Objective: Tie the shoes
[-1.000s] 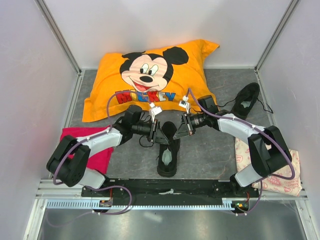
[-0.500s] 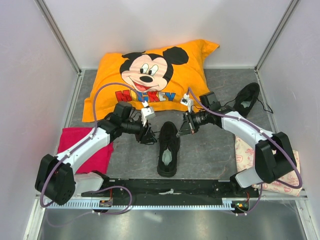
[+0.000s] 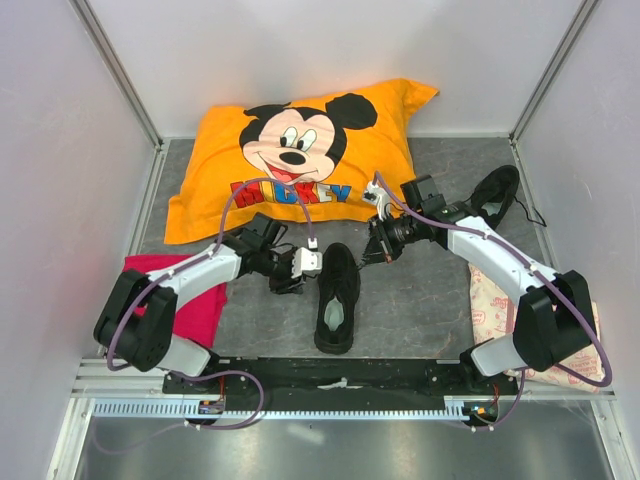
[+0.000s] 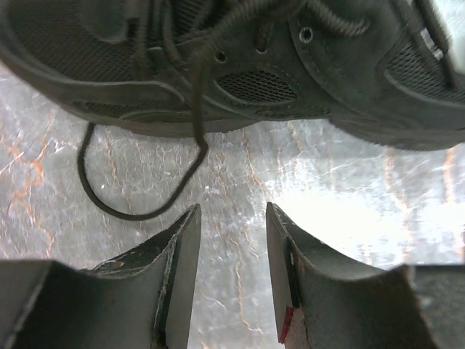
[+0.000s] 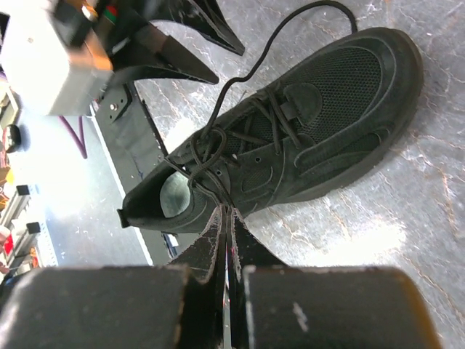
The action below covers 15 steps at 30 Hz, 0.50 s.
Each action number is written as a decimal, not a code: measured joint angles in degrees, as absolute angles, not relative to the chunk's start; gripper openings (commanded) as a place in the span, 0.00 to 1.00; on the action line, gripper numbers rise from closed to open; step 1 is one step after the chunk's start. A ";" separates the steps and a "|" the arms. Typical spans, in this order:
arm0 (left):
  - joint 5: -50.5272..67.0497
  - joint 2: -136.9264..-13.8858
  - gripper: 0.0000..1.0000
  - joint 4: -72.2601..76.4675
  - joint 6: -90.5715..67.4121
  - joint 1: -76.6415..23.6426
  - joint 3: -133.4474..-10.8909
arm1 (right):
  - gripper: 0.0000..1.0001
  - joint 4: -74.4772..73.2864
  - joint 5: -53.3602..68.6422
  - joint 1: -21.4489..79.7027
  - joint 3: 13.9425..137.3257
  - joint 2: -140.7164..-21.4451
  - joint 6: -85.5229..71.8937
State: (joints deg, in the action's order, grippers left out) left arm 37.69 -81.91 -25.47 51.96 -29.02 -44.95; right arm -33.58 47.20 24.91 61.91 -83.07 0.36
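Left tool [image 4: 232,212]: I see it spread and empty, with a lace loop [image 4: 138,200] on the tabletop [image 4: 327,189] just ahead.
Right tool [image 5: 225,212]: pressed together at the middle shoe's [image 3: 336,292] laces [image 5: 218,156].
Other shoe [image 3: 494,200]: far right.

Both arms reach inward low over the bench [image 3: 420,310], the left end effector [image 4: 231,211] tipped down with its fingers [image 4: 178,254] parted and nothing between them, the right end effector [image 5: 226,212] pressed fully closed, pinching a lace [image 5: 215,195] at its tips.
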 measured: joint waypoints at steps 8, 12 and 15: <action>34.00 -87.13 0.46 -20.88 56.90 -31.48 -44.95 | 0.00 -35.51 46.39 24.91 63.02 -83.07 1.85; 32.45 -87.90 0.41 -18.48 57.56 -31.88 -44.95 | 0.00 -36.14 46.37 24.91 63.16 -83.07 2.52; 31.62 -87.48 0.41 -17.96 58.74 -31.75 -44.93 | 0.00 -36.95 46.37 24.91 63.16 -83.07 3.14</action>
State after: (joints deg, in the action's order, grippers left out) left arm 31.62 -87.48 -17.96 58.74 -31.75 -44.93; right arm -36.95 46.37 24.91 63.16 -83.07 3.14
